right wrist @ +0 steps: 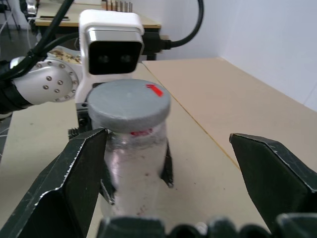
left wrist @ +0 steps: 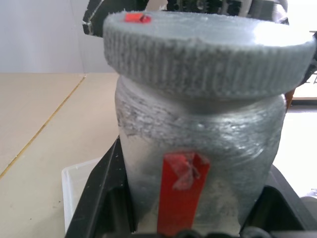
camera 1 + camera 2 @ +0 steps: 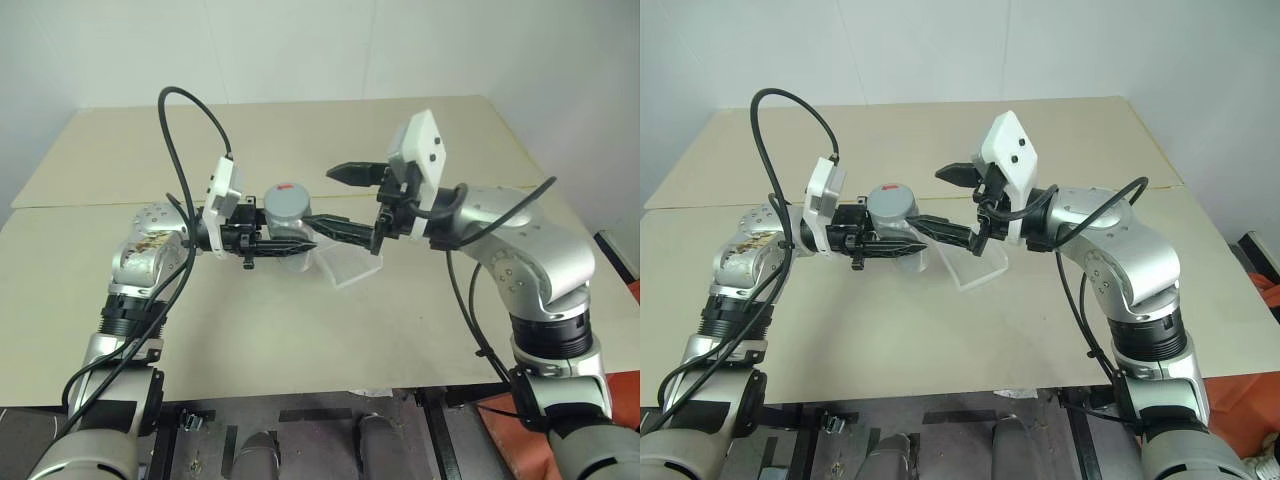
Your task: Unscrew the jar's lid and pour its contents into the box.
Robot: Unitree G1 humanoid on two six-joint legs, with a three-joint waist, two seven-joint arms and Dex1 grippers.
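Note:
My left gripper (image 3: 288,234) is shut on the jar (image 3: 287,220), a silvery-grey cylinder with a red strip on its side (image 2: 182,191). It holds the jar upright above the table. The grey ribbed lid (image 3: 286,198) sits on top of the jar and bears a small red mark. My right gripper (image 3: 324,198) is open just right of the lid; its fingers (image 1: 74,178) stand wide to either side without touching it. The box (image 3: 347,266), a clear shallow tray, lies on the table below the jar and a little to its right. A few tiny brown specks (image 1: 142,202) show low inside the jar.
The beige table (image 3: 300,330) has a seam running across its whole width, and its front edge is close to me. Black cables loop above both wrists (image 3: 190,110). An orange object (image 3: 615,390) lies on the floor at the right.

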